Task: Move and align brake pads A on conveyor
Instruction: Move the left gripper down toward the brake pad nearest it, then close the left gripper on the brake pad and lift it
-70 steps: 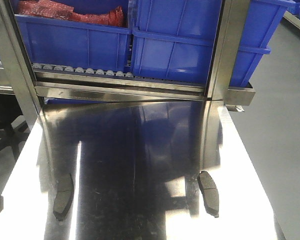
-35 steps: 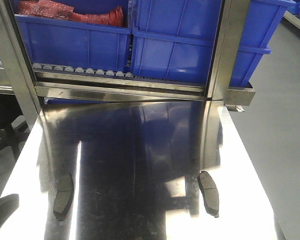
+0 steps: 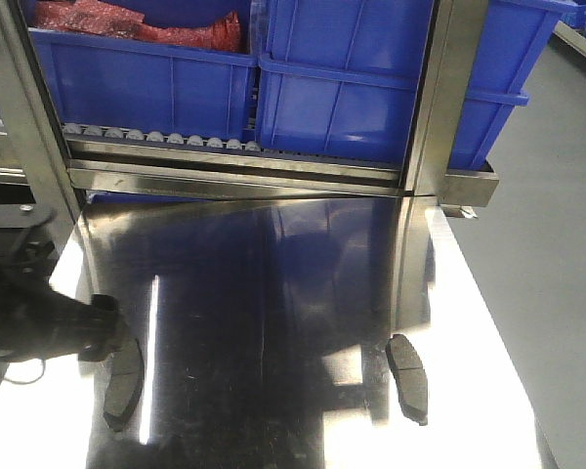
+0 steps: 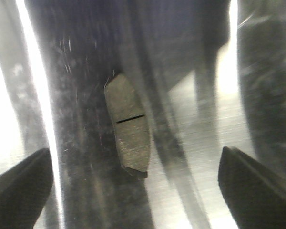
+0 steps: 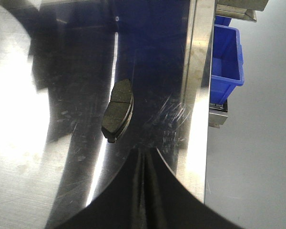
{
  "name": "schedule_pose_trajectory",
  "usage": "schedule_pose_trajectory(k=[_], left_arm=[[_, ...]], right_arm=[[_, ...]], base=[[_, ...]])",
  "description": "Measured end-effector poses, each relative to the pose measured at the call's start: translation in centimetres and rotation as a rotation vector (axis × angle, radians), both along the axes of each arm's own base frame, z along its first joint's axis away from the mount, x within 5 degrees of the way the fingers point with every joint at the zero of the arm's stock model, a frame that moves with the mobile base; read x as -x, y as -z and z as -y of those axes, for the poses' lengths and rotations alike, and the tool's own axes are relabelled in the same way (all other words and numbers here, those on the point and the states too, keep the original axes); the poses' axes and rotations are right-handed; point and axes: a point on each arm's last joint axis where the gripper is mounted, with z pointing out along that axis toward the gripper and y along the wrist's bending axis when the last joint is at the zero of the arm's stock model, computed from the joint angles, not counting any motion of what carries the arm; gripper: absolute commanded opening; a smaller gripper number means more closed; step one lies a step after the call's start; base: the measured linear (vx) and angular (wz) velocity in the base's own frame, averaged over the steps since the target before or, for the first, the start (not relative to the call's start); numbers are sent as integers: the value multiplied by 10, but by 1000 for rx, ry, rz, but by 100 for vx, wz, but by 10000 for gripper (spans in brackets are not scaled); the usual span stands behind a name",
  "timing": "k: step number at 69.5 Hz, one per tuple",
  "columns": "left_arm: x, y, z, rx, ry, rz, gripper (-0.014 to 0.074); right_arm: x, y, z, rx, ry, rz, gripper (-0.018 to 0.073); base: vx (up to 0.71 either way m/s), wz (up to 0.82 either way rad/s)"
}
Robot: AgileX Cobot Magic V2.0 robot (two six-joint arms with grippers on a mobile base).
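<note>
Holds the left gripper (image 4: 133,191) released above the steel surface (image 4: 190,143), fingers (image 4: 24,183) spread wide and touching nothing. Finds the left pad (image 4: 128,126) just ahead of that gripper, about midway between the fingertips, lying flat with its groove crosswise. Shows, from the front, the left arm (image 3: 39,322) at the surface's left edge, its tip over the far end of the same pad (image 3: 124,383).

Holds the right gripper (image 5: 143,191) clenched on nothing, jaws pressed together, above the surface near its right edge. Finds the right pad (image 5: 118,110) ahead of that gripper and slightly to its left, flat on the steel and apart from it. Leaves both pads well apart from each other, each lying lengthwise toward the bins (image 3: 342,98) and roller track (image 3: 156,137) far ahead of both grippers.
</note>
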Motion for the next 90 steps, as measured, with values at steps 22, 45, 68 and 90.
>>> schedule_pose_trajectory(k=[22,45,68,90], left_arm=[[-50,52,14,-56,-28,-222,581],[-58,85,16,-78,-38,-301,580],[-61,91,17,-81,-42,-309,551],[-62,91,17,-78,-43,-304,338]], right_arm=[[0,0,0,0,0,0,-4],[0,0,0,0,0,0,-4],[0,0,0,0,0,0,-4],[0,0,0,0,0,0,-4]], base=[[0,0],[0,0],[0,0],[0,0]])
